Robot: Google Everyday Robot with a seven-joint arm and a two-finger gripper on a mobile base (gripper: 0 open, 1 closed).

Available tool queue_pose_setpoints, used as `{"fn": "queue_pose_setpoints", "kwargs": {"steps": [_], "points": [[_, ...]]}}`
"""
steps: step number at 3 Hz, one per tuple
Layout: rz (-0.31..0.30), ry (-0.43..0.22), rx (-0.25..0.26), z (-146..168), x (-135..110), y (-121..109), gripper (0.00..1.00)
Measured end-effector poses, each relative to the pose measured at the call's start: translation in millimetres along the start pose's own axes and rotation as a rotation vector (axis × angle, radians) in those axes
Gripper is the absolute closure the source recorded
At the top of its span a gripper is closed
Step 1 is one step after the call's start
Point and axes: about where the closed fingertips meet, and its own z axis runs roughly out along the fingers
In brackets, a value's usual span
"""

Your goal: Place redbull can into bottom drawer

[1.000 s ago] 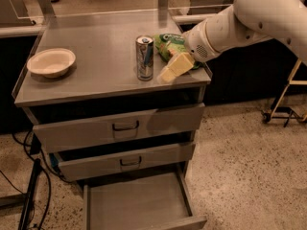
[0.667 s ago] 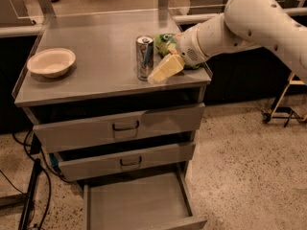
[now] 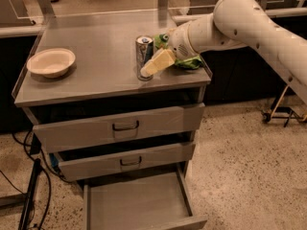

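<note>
The redbull can (image 3: 143, 49) stands upright on the grey cabinet top (image 3: 96, 75), near its front right. My gripper (image 3: 151, 66) reaches in from the right on a white arm and lies against the can's lower right side, overlapping it. The bottom drawer (image 3: 139, 206) is pulled out below, a shallow grey tray with nothing in it.
A green snack bag (image 3: 191, 63) lies on the top behind my arm, mostly hidden. A white bowl (image 3: 51, 62) sits at the top's left. The two upper drawers (image 3: 125, 126) with dark handles are slightly ajar. Cables (image 3: 29, 195) hang at the left. A cart frame (image 3: 280, 114) stands at the right.
My gripper has moved left along the cabinet top, from beside the snack bag to right against the can. The can has stayed upright in place.
</note>
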Motion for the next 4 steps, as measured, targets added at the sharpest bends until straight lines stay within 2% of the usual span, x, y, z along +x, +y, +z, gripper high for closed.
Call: {"fn": "queue_pose_setpoints", "kwargs": {"steps": [1,3,4], "points": [[0.003,-0.028,0.0,12,-5,-9,0.0],[0.077,-0.066,-0.034,34,7,1,0.0],[0.077,-0.066,-0.034,34,7,1,0.19]]}}
